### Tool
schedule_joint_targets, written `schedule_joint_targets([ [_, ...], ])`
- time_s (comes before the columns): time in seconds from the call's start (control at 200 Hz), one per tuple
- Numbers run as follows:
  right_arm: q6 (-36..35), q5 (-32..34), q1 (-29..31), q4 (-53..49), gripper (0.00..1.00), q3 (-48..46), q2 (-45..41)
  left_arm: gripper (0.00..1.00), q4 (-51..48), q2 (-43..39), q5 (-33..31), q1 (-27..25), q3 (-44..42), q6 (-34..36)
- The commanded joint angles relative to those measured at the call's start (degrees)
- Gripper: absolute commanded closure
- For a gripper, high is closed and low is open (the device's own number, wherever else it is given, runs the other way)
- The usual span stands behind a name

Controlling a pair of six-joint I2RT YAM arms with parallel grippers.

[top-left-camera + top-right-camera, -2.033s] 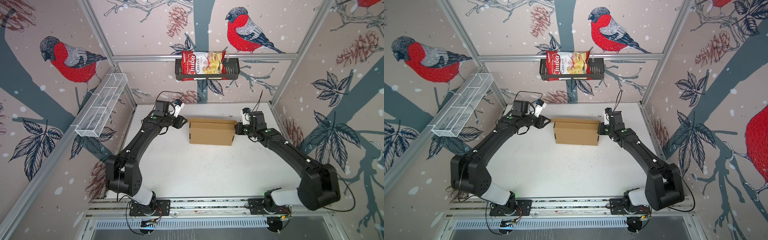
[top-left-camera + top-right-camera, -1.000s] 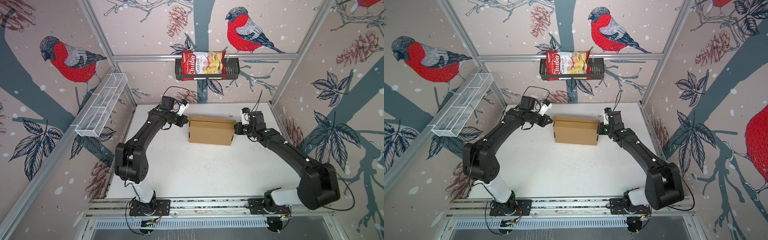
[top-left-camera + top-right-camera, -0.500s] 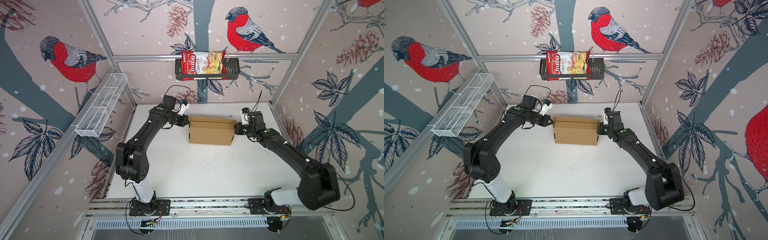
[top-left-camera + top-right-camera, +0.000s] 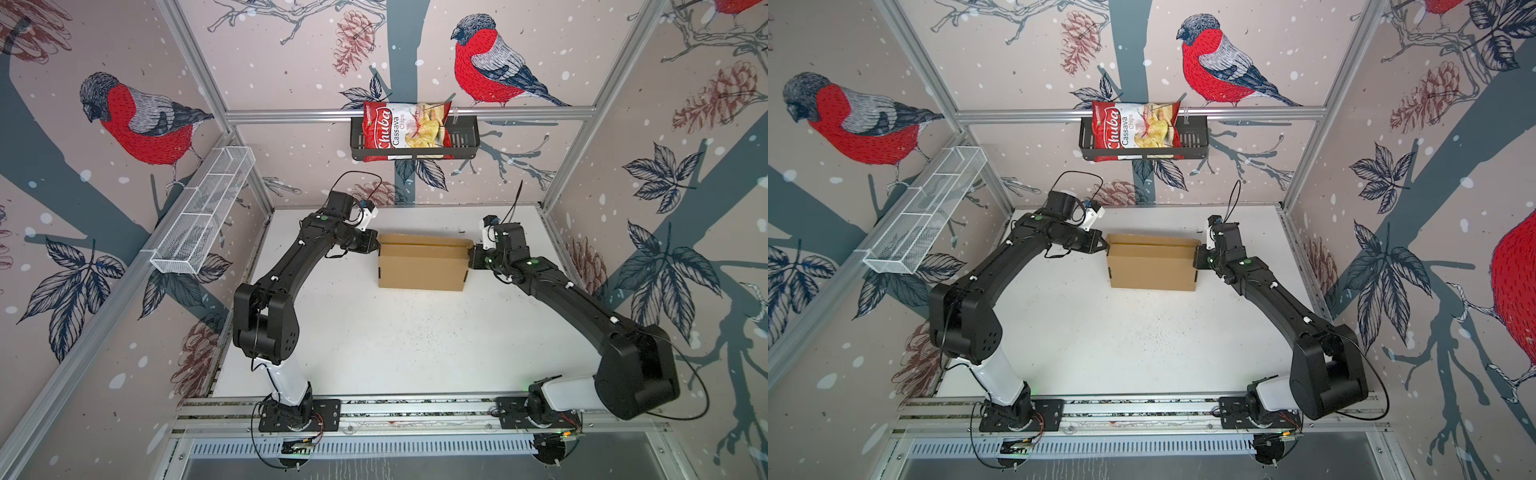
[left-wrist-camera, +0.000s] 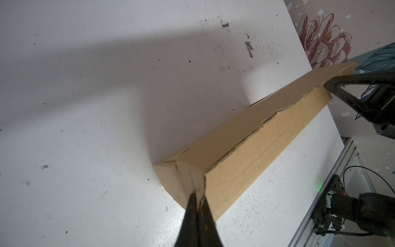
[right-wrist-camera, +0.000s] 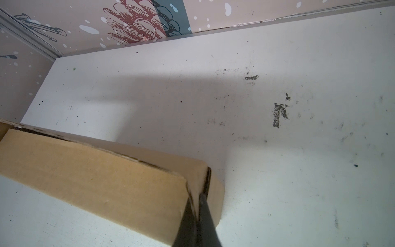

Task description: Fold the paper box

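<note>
The paper box [image 4: 422,266] [image 4: 1152,266] is a shut brown cardboard box standing on its long side at the back middle of the white table. Its lid seam runs along the top near the far edge. My left gripper [image 4: 375,246] [image 4: 1104,246] is shut, its tips pressed against the box's left end at the upper corner [image 5: 197,197]. My right gripper [image 4: 471,253] [image 4: 1198,255] is also shut, tips against the right end near the seam [image 6: 197,197]. From the left wrist the box [image 5: 245,154] runs away toward the right gripper [image 5: 328,86]. The right wrist view shows the box [image 6: 96,177] from its other end.
A red chips bag [image 4: 405,131] sits in a black basket [image 4: 465,143] on the back wall. A white wire shelf [image 4: 203,216] hangs on the left wall. The white table [image 4: 395,340] is bare in front of the box, bounded by walls and a front rail [image 4: 415,409].
My left gripper has closed on the box's left end. The right arm and the box have stayed put.
</note>
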Motion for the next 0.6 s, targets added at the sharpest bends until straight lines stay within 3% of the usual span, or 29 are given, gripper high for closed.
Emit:
schedule_joint_targets([
  [0.0,0.48,-2.27,0.5,-5.35,1.0,-0.58,0.74,1.0,-0.33,-0.03,7.04,0.08,0.32,-1.45],
  [0.595,0.82,-2.28,0.87,-4.82,1.0,-0.93,1.07,1.0,1.57,0.41,9.21,0.42,-2.6,-5.51],
])
